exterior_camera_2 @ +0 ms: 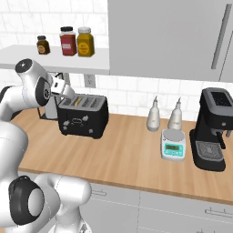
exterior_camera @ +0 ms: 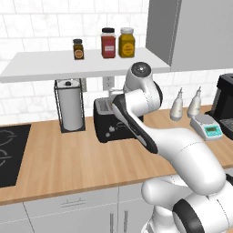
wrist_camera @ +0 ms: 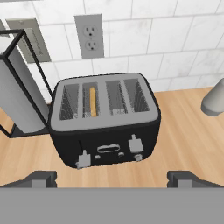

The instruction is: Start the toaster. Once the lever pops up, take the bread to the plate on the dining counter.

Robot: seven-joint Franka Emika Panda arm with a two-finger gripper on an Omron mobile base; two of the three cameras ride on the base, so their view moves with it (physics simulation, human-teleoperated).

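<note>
Toaster [wrist_camera: 105, 127] sits upright on the table [exterior_camera: 68, 159], front facing the robot, long axis along the wall; bread [wrist_camera: 92, 101] stands edge-up in the second slot. Claw [wrist_camera: 112, 178] spread wide, empty.

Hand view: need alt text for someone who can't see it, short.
A black toaster seen from above on a wood counter, with a slice of bread standing in its second slot from the left. The open end effector hangs in front of it, touching nothing. Behind are a white tiled wall with an outlet and, at left, a paper towel holder.
</note>
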